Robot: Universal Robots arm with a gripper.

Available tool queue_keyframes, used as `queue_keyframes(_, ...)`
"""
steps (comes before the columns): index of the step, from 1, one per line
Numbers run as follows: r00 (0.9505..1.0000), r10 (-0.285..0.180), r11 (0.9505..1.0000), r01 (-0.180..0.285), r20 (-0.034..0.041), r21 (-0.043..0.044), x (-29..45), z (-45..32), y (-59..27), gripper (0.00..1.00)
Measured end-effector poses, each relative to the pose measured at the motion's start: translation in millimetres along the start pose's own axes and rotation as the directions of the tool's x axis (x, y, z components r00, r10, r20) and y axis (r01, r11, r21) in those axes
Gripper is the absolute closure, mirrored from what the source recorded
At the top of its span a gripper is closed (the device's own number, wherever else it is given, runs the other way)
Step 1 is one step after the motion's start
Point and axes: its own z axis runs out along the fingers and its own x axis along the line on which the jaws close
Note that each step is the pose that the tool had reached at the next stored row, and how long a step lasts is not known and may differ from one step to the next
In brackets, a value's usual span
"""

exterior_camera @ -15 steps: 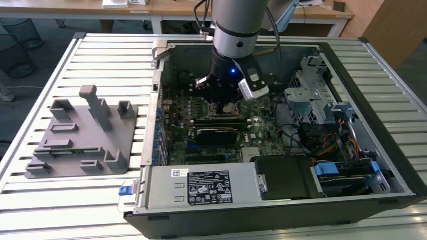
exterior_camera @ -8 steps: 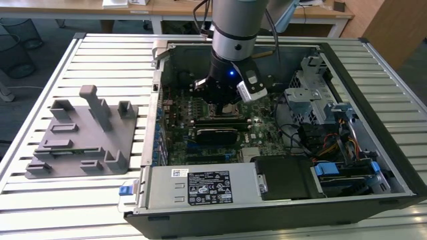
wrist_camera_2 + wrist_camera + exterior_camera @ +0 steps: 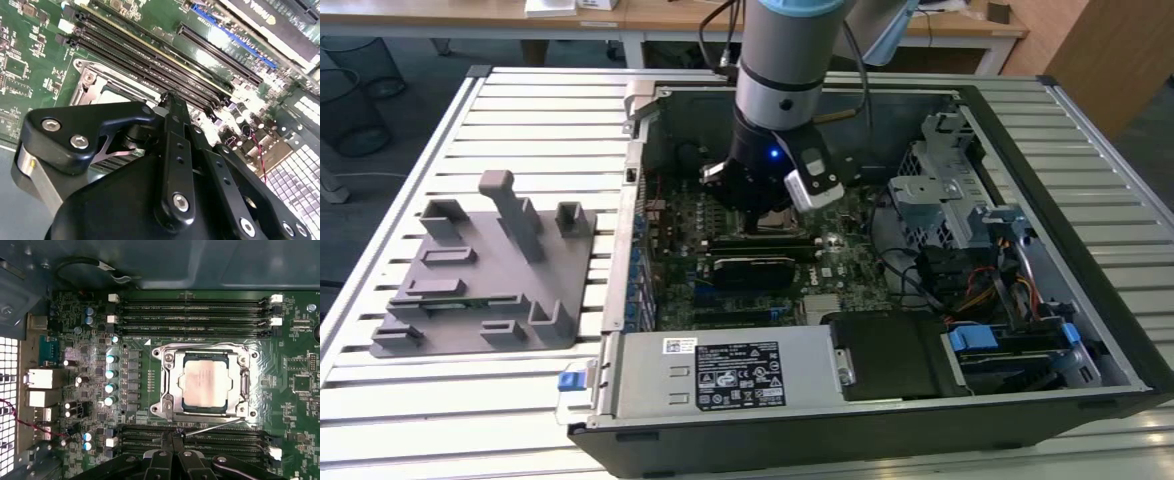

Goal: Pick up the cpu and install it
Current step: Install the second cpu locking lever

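The chip (image 3: 206,383) lies flat in the metal socket frame (image 3: 165,405) near the middle of the green board (image 3: 295,405), between two banks of memory slots (image 3: 192,315). The gripper (image 3: 172,440) stands just beside the socket, over the nearer slot bank; its fingers seem pressed together and hold nothing, though the tips are hard to see.

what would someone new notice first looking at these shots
Probably the robot arm reaching down into the open computer case, its gripper low over the green motherboard. In the first wrist view, the cpu stands out next: a pale silvery square already lying inside the metal socket frame, between rows of dark memory slots. On the exterior view's left, a grey tray with upright posts sits on the slatted table.
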Motion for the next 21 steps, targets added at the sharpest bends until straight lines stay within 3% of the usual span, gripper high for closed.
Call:
queue_keyframes(2,1.0,-0.001,0.9999,0.001,0.0002,-0.0104,-0.1,1.9,-0.8,0.89)
queue_keyframes(5,1.0,-0.005,0.9991,0.005,0.0006,-0.0425,0.5,3.5,-2.5,0.89)
queue_keyframes(11,1.0,-0.006,0.9987,0.006,0.0008,-0.0514,1.8,6.9,-9.9,0.89)
queue_keyframes(14,1.0,-0.007,0.9981,0.007,0.0009,-0.0615,2.4,8.2,-12.0,0.89)
queue_keyframes(17,1.0,-0.008,0.9968,0.008,0.0013,-0.0799,2.6,9.9,-12.2,0.89)
queue_keyframes(21,1.0,-0.009,0.9962,0.009,0.0014,-0.0863,3.1,14.3,-12.9,0.89)
